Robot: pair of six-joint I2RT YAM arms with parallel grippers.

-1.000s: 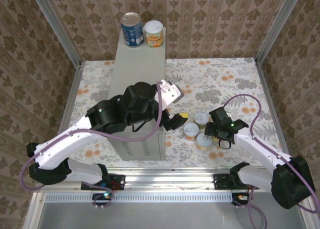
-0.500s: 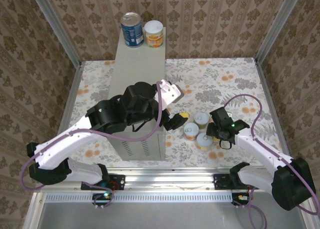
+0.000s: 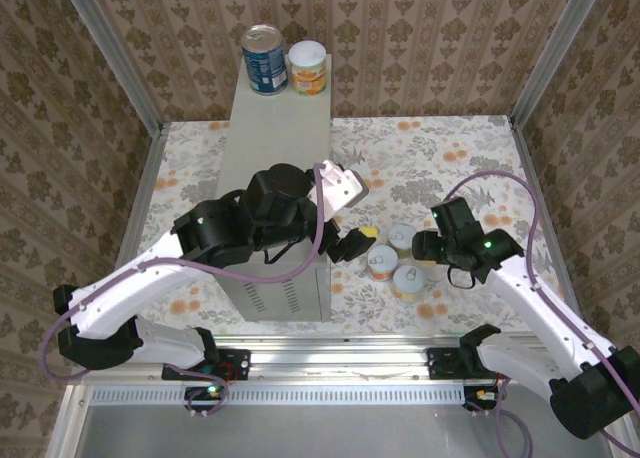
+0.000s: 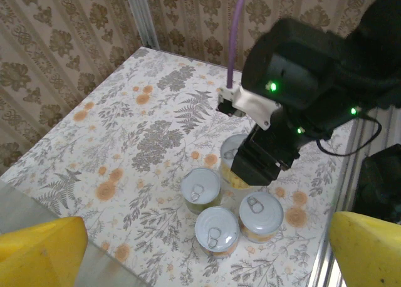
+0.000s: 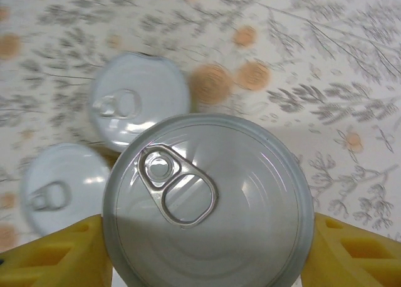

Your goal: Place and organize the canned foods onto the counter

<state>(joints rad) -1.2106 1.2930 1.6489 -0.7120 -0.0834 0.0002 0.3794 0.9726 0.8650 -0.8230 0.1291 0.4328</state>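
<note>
The counter [image 3: 278, 128], a tall grey box, carries a blue-labelled can [image 3: 263, 58] and an orange-labelled can [image 3: 308, 67] at its far end. On the floral floor to its right stand three short pale-lidded cans [image 3: 403, 238] [image 3: 382, 262] [image 3: 408, 281]. My right gripper [image 3: 432, 248] is shut on a fourth short can [image 5: 207, 205], its yellow pads [image 5: 56, 255] pressed on both sides of it; from the left wrist I see that held can [image 4: 232, 150] under the black right gripper [image 4: 263, 161]. My left gripper [image 3: 350, 243] hangs open off the counter's right edge, with nothing between its fingers.
Floral-papered walls and metal frame posts [image 3: 545, 53] close in the floor on three sides. The left arm [image 3: 240, 228] lies across the counter's near half. A purple cable [image 3: 500, 193] loops above the right arm. Open floor lies behind the cans.
My right gripper has closed on a short can and lifted it. The left arm has stayed put.
</note>
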